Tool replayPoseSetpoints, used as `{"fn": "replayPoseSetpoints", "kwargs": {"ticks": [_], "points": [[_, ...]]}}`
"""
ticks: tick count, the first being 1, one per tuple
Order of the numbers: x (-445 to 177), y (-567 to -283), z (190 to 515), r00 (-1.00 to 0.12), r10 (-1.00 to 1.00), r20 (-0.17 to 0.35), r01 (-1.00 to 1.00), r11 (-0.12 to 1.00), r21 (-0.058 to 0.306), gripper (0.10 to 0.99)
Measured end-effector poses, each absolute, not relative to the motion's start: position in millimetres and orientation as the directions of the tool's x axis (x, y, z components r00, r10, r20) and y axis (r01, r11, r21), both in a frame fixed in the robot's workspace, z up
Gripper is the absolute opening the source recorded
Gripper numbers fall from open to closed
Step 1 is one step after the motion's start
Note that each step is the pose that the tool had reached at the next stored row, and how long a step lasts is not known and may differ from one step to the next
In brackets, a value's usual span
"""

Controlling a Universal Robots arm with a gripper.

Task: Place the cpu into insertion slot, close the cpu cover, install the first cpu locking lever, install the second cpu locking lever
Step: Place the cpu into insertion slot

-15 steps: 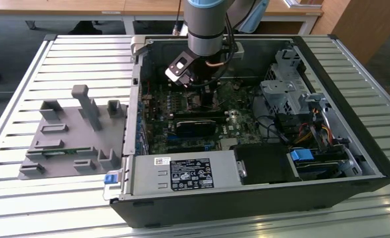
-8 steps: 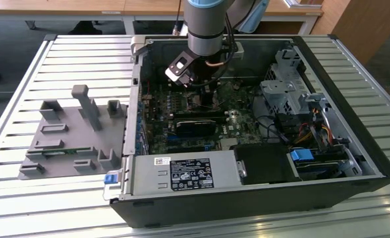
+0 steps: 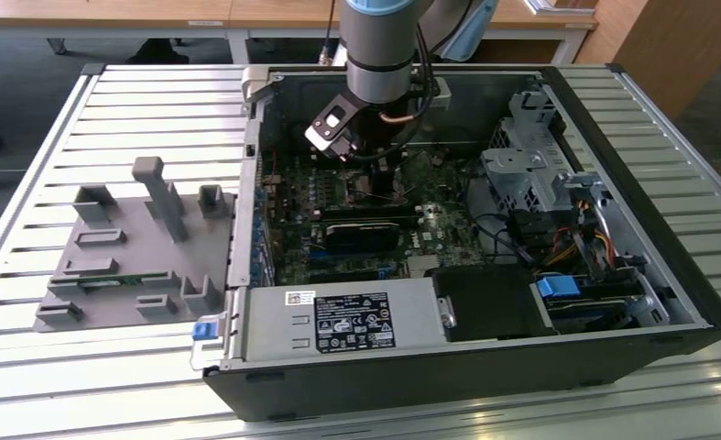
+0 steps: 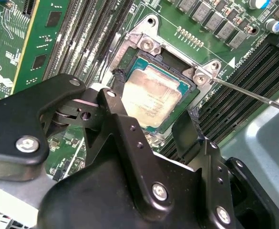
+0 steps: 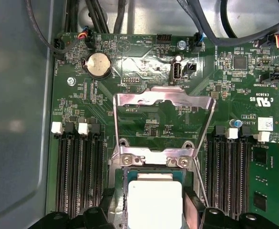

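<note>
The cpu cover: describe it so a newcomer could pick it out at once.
Inside the open computer case, find the green motherboard and the cpu seated at its middle. The cpu cover is the shiny metal frame swung open beside it; unlike the black memory slots flanking it, it is bare metal with an open centre.

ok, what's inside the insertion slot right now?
The cpu sits in the insertion slot, metal face up, with the cpu cover swung open. The slot's contacts under the chip are hidden.
</note>
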State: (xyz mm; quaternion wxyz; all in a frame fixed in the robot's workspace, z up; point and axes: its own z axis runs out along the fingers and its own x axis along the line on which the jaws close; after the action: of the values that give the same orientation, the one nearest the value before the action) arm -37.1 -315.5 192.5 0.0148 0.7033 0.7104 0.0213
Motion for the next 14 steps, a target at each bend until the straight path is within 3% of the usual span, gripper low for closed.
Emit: {"fn": "replayPoseSetpoints", "kwargs": {"ticks": [6, 8, 9, 14], "points": [[-37.9, -317.6, 193.4, -0.012, 1.0, 0.008, 0.999, 0.012, 0.051, 0.671], [-37.9, -317.7, 193.4, -0.012, 1.0, 0.007, 0.999, 0.012, 0.051, 0.659], [-37.9, -317.7, 193.4, -0.012, 1.0, 0.007, 0.999, 0.012, 0.051, 0.588], [-37.8, -317.8, 195.5, -0.012, 1.0, 0.004, 0.999, 0.012, 0.051, 0.588]]}}
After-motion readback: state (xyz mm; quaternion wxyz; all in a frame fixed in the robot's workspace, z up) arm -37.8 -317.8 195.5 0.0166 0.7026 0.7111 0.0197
